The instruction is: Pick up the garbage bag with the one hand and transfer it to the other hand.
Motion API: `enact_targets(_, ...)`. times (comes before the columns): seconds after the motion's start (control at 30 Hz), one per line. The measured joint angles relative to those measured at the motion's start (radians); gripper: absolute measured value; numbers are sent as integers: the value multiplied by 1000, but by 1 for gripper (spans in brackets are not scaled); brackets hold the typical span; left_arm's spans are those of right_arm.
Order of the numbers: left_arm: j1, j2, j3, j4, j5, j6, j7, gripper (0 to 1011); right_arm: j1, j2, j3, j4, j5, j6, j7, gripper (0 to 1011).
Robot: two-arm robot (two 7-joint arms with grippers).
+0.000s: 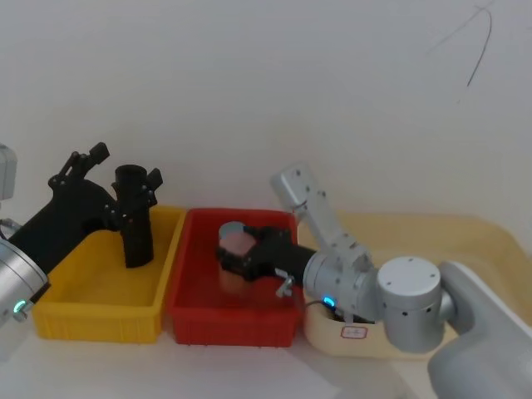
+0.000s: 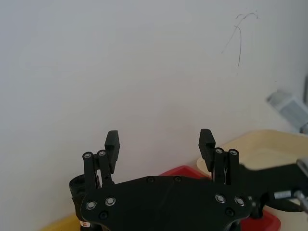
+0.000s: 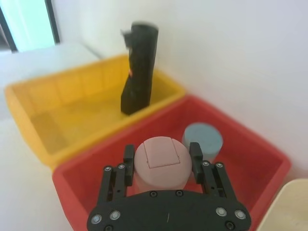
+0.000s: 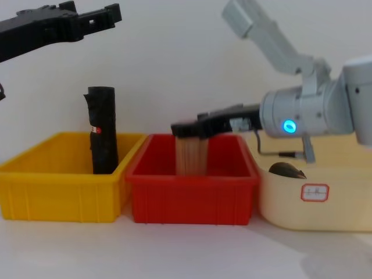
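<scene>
I see my left gripper (image 4: 110,13) raised well above the yellow bin (image 4: 58,192), its fingers (image 2: 112,142) spread apart and holding nothing. A black roll (image 4: 102,131) with a small red-and-white label stands upright inside that yellow bin, leaning slightly against its far wall. My right gripper (image 3: 161,159) reaches into the red bin (image 4: 192,195) with its fingers clamped on the sides of a pink cylindrical container (image 3: 161,161), and a light-blue round container (image 3: 202,138) stands just behind it.
</scene>
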Motion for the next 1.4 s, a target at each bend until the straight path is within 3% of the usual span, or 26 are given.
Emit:
enact_targets(0.2,0,0,0,0,0,0,0,1000,-13,13,32,-78,22,0,-9,666)
enact_targets(0.43,0,0,0,0,0,0,0,1000,-35,43,94,-186,50,-6,-34,666)
enact_targets(0.73,0,0,0,0,0,0,0,1000,-75,93,167,-268,69,-6,-84,665)
enact_targets(1.0,0,0,0,0,0,0,0,1000,-133,138,230,-301,75,18,-134,666)
enact_targets(1.4,0,0,0,0,0,0,0,1000,-209,183,281,-297,66,56,-181,666)
